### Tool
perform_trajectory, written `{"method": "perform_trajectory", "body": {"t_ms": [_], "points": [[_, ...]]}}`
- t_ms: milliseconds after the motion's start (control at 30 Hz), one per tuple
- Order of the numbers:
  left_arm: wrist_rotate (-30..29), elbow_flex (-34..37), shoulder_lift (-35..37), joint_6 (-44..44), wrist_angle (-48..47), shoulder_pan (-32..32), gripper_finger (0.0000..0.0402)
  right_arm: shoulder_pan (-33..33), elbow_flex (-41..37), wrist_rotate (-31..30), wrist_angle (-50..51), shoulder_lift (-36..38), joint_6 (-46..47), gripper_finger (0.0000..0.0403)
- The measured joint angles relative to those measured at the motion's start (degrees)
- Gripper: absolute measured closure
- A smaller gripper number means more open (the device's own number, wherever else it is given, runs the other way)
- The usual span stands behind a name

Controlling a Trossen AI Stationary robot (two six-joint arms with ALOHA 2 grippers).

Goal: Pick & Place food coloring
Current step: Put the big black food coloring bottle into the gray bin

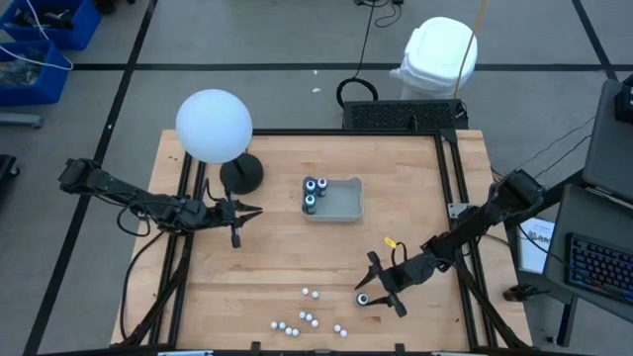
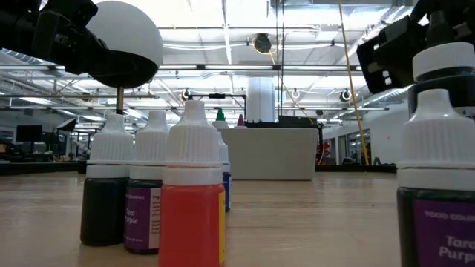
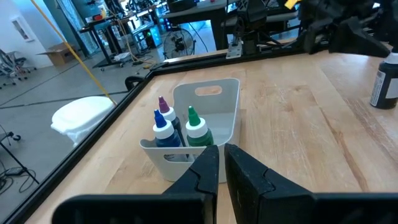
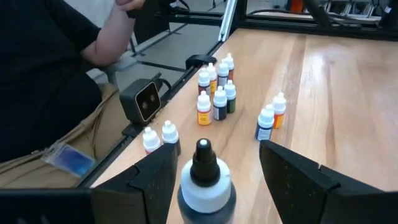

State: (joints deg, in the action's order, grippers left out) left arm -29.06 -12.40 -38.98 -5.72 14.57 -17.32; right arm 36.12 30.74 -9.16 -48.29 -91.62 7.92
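Observation:
Several small white-capped food coloring bottles (image 1: pixel 307 318) stand on their bases near the table's front edge, also seen in the right wrist view (image 4: pixel 214 93). One dark bottle with a white collar (image 4: pixel 204 186) stands upright on the table between the fingers of my open right gripper (image 4: pixel 217 149); the fingers flank it with a gap on each side. From above, that bottle (image 1: pixel 363 299) sits at my right gripper (image 1: pixel 374 287). A grey tray (image 1: pixel 344 205) at the table's middle holds three bottles (image 3: pixel 180 127). My left gripper (image 1: pixel 247 211) waits shut, left of the tray.
A white globe lamp (image 1: pixel 214 126) on a black base (image 1: pixel 241 174) stands at the far left. A person (image 4: pixel 56 81) sits at the near edge, beside a small black camera (image 4: pixel 142 99). A yellow tag sits on the black cable loop at my right gripper.

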Motion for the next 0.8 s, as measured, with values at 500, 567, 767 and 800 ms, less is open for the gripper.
{"method": "perform_trajectory", "body": {"t_ms": [500,567,767,800], "points": [[0.0,0.0,0.0,0.0,0.0,0.0,0.0366,0.0,0.0,0.4,-6.8,-6.8,0.4,0.0196],[0.0,0.0,0.0,0.0,0.0,0.0,0.0366,0.0,0.0,0.4,-6.8,-6.8,0.4,0.0203],[0.0,0.0,0.0,0.0,0.0,0.0,0.0366,0.0,0.0,0.4,-6.7,-6.8,0.4,0.0247],[0.0,0.0,0.0,0.0,0.0,0.0,0.0366,0.0,0.0,0.4,-6.6,-6.8,0.4,0.0257]]}}
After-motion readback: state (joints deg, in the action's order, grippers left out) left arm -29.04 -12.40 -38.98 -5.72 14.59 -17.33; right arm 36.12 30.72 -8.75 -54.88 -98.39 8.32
